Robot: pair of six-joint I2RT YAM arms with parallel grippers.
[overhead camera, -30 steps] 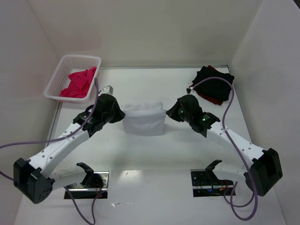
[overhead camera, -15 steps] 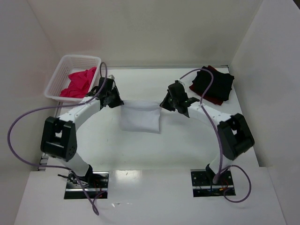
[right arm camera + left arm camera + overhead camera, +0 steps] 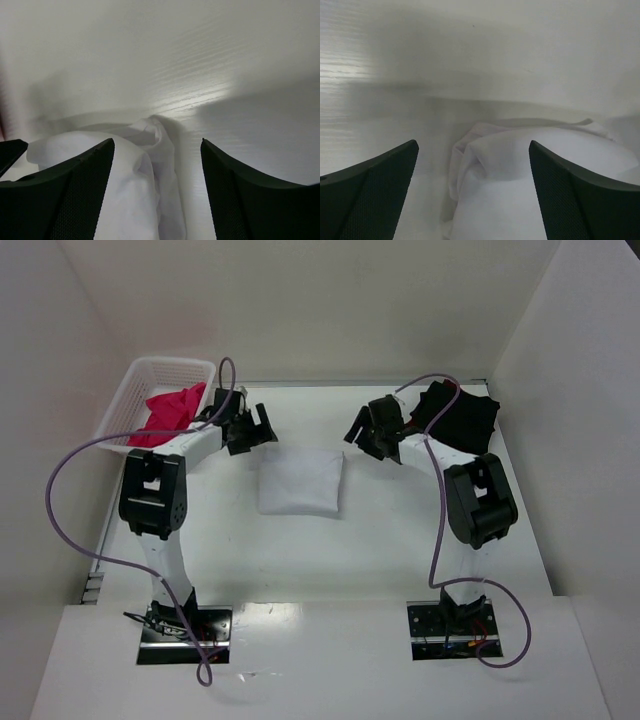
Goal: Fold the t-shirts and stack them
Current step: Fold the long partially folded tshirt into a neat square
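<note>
Both arms stretched far — left claw (image 3: 262, 430), right claw (image 3: 358, 436) apart, near white t-shirt (image 3: 300, 481).

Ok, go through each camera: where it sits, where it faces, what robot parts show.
Top external: above and behind the bases, looking down on the table; left arm and right arm show.
Left wrist: on its arm, facing the white t-shirt edge between open left fingers.
Right wrist: likewise, between open right fingers.
All share the white t-shirt.
</note>
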